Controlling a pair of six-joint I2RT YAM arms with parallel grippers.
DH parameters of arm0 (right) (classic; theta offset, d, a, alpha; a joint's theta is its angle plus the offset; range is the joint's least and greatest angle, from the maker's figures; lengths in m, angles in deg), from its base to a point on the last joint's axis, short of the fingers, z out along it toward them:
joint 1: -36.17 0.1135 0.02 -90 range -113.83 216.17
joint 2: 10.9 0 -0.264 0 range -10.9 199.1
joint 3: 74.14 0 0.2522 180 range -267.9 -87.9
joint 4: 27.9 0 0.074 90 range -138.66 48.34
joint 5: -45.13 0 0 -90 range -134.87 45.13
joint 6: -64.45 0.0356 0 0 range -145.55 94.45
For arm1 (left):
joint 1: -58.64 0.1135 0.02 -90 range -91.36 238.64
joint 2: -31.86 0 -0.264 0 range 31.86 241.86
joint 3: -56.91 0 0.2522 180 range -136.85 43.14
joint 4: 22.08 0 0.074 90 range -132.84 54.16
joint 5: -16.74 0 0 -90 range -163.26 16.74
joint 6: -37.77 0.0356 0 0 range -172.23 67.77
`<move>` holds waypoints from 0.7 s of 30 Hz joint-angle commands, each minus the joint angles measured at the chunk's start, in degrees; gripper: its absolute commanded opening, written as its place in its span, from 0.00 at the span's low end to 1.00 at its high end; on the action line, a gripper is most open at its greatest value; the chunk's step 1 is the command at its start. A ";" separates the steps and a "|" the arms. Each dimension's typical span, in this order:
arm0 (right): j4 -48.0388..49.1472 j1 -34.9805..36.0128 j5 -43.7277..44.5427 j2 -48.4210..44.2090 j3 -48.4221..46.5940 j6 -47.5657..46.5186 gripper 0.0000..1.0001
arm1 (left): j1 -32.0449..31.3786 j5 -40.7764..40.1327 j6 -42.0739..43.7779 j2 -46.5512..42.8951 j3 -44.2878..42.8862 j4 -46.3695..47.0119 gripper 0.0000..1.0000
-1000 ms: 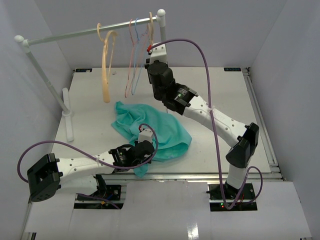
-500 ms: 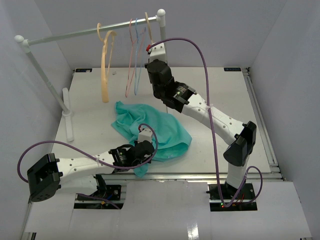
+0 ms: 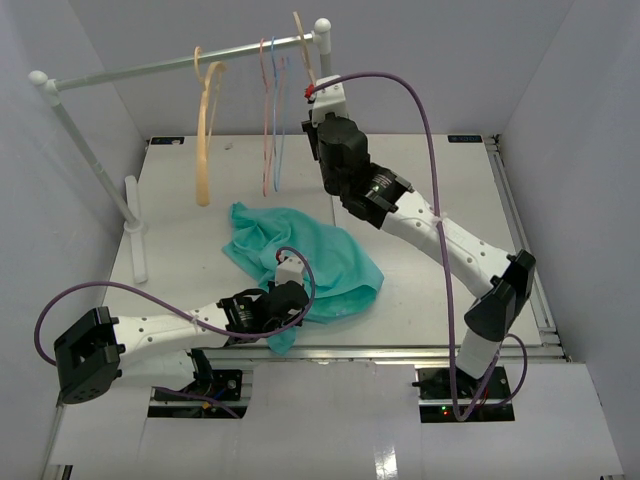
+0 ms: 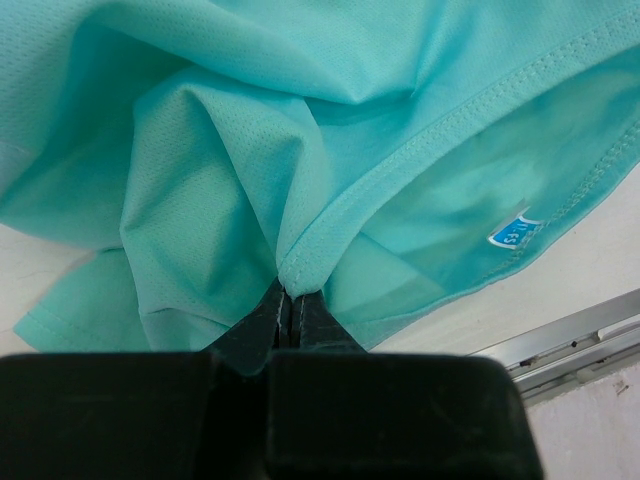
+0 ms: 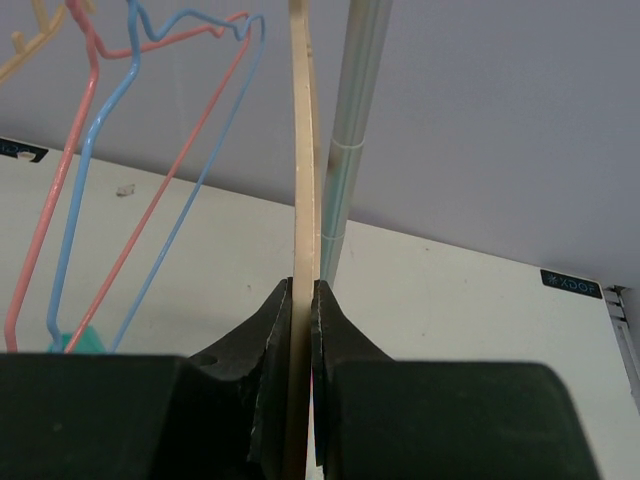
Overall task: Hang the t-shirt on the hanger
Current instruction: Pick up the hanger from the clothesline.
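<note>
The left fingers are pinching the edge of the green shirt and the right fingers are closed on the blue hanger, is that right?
Not quite. The right fingers are closed on the pale tan hanger, not the blue one, as the right wrist view shows. The left fingers are indeed pinching the edge of the green shirt.

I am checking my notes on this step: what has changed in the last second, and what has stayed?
The right gripper moved slightly away from the arm bases, toward the rack post, and shut on the hanger. The pink hanger and the blue hanger swung to hang straighter. The left gripper stayed shut on the t-shirt, which did not move.
</note>
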 commanded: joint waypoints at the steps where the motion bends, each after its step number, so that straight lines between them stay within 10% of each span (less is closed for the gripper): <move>1: 10.16 -0.04 0.68 -6.08 3.12 -3.51 0.08 | -0.22 -0.90 -0.49 -1.71 -0.01 -0.21 0.00; 21: -8.23 -0.04 -7.89 -41.29 36.18 9.16 0.08 | -0.08 -1.41 -2.70 -2.64 -5.24 -3.41 0.00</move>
